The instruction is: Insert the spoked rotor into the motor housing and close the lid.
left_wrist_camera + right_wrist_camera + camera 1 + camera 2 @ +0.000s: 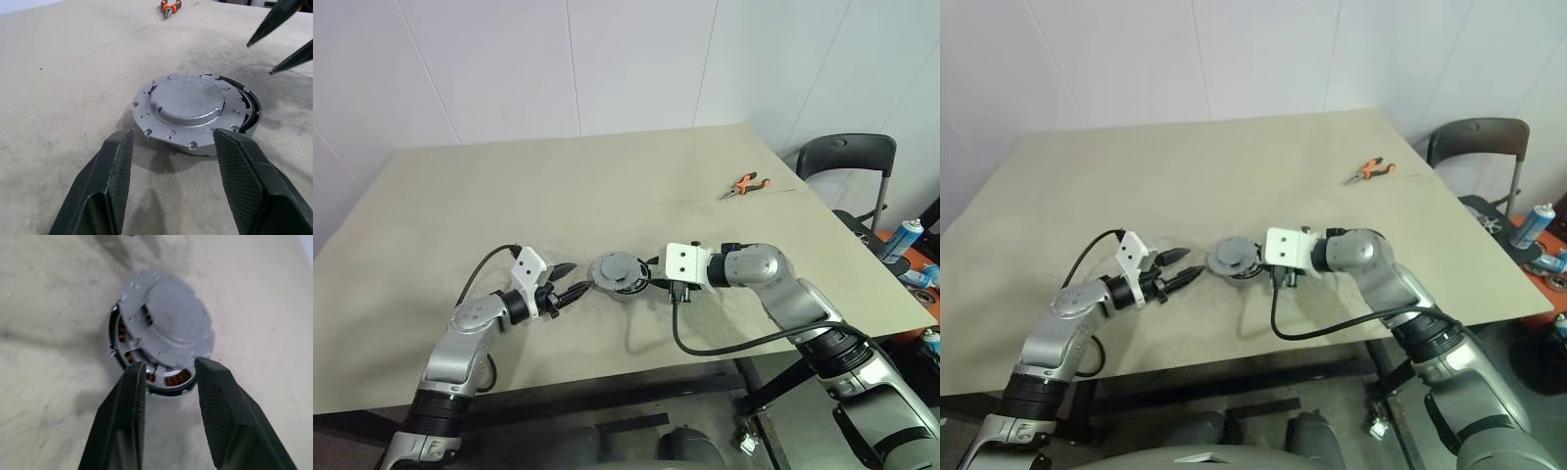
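On the left of the pale beige bench [509,196], the left claw [570,291] lies low over the surface, its two black fingers spread apart and holding nothing, tips pointing toward the stacked parts just beside them. In the left wrist view the fingers [115,181] stand wide on either side of the near edge of the stack, close to it but apart from it.

At the middle, near the front of the bench, the motor housing [168,382], a round dark-rimmed metal puck with copper-coloured windings showing at its side, rests on the bench. On top sits the lid [188,110], a silver-grey round metal disc with a raised centre and small holes round its rim. It sits off-centre and a little tilted, so a dark crescent of the housing's rim and some windings show at one side. The rotor cannot be made out under it.

To the right, the right claw [648,274] reaches in from the other side, angled down at the stack. Its black fingers [124,411] stand partly apart, tips at the housing's rim beside the exposed windings; whether they touch it I cannot tell. They clasp nothing.

Far back on the right lies a pair of orange-handled pliers [745,184], well apart from the rest.
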Controlling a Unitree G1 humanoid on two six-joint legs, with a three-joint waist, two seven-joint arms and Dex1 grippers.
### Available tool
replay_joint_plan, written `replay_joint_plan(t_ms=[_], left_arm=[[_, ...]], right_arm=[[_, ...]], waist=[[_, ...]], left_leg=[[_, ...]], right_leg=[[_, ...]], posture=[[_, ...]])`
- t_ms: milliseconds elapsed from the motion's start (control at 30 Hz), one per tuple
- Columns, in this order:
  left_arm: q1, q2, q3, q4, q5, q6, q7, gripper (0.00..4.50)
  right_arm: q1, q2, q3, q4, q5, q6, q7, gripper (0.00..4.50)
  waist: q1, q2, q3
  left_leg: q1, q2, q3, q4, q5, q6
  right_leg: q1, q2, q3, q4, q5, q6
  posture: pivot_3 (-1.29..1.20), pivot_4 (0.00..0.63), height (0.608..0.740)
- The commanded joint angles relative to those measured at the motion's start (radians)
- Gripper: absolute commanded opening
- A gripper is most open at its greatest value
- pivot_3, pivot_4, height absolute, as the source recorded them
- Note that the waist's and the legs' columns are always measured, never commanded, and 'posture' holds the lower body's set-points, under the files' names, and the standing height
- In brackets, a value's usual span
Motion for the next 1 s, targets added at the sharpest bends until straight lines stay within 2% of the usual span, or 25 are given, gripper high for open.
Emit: replay_joint_plan(t_ms=[33, 133, 233, 333, 533, 667, 733, 767, 1000], left_arm=[[-0.028, 0.005, 0.017, -0.017, -0.005, -0.024, -0.002, 2.75], [-0.032, 0.006, 0.017, -0.014, -0.004, -0.025, -0.003, 2.75], [-0.036, 0.008, 0.02, -0.014, -0.006, -0.023, -0.003, 2.75], [-0.04, 0.004, 0.03, -0.024, -0.022, -0.007, 0.002, 2.75], [-0.051, 0.007, 0.078, -0.053, -0.092, 0.062, 0.007, 2.75], [-0.062, 0.03, 0.099, -0.056, -0.113, 0.094, 0.0, 2.75], [-0.066, 0.04, 0.11, -0.06, -0.124, 0.109, -0.004, 2.75], [-0.068, 0.045, 0.115, -0.063, -0.127, 0.114, -0.003, 2.75], [-0.072, 0.069, 0.149, -0.072, -0.132, 0.127, 0.027, 2.75]], right_arm=[[-0.003, -0.006, -0.052, -0.04, 0.054, 0.071, 0.042, 1.69], [-0.017, 0.029, -0.096, -0.048, 0.119, 0.174, 0.042, 1.69], [-0.079, 0.142, -0.217, -0.008, 0.23, 0.33, -0.05, 1.69], [-0.105, 0.211, -0.286, 0.001, 0.297, 0.39, -0.089, 2.2], [-0.094, 0.224, -0.224, -0.047, 0.348, 0.547, -0.07, 4.19], [-0.108, 0.284, -0.209, 0.038, 0.299, 0.453, -0.149, 4.19], [-0.111, 0.299, -0.209, 0.068, 0.294, 0.404, -0.148, 4.19], [-0.114, 0.305, -0.2, 0.078, 0.29, 0.399, -0.148, 4.44], [-0.105, 0.364, -0.122, 0.162, 0.228, 0.343, -0.177, 4.44]], waist=[[0.0, 0.0, 0.0], [0.0, 0.0, 0.0], [-0.004, 0.0, 0.0], [-0.002, 0.0, 0.0], [-0.002, 0.0, 0.0], [-0.005, 0.0, 0.0], [-0.004, 0.0, 0.0], [-0.004, 0.0, 0.0], [-0.005, 0.0, 0.0]], left_leg=[[0.0, 0.0, 0.0, 0.0, 0.0, 0.0], [0.0, 0.0, 0.0, 0.0, 0.0, 0.0], [0.0, 0.0, 0.0, 0.0, 0.0, 0.0], [0.0, 0.0, 0.0, 0.0, 0.0, 0.0], [-0.001, 0.0, 0.0, 0.0, -0.001, 0.002], [-0.001, 0.0, 0.0, 0.0, -0.001, 0.002], [-0.001, 0.0, 0.0, 0.0, -0.001, 0.001], [-0.001, 0.0, 0.0, 0.001, -0.001, 0.001], [-0.001, 0.0, 0.001, 0.001, -0.001, 0.002]], right_leg=[[0.0, 0.0, 0.0, 0.0, 0.0, 0.0], [0.0, 0.0, 0.0, 0.0, 0.0, 0.0], [0.0, 0.0, 0.0, 0.001, 0.0, 0.0], [-0.001, 0.0, 0.0, 0.002, 0.001, -0.001], [-0.001, -0.001, 0.0, 0.0, 0.001, -0.001], [-0.001, -0.001, 0.0, 0.001, 0.001, -0.001], [-0.001, -0.001, 0.0, 0.001, 0.001, -0.001], [-0.001, -0.001, 0.0, 0.002, 0.001, -0.001], [-0.001, -0.001, 0.0, 0.001, 0.001, -0.001]], posture=[[0.0, 0.0, 0.74], [0.0, 0.0, 0.74], [0.0, 0.0, 0.74], [0.0, 0.0, 0.74], [0.0, 0.0, 0.74], [0.0, 0.0, 0.74], [0.0, 0.0, 0.74], [0.0, 0.0, 0.74], [0.0, 0.0, 0.74]])
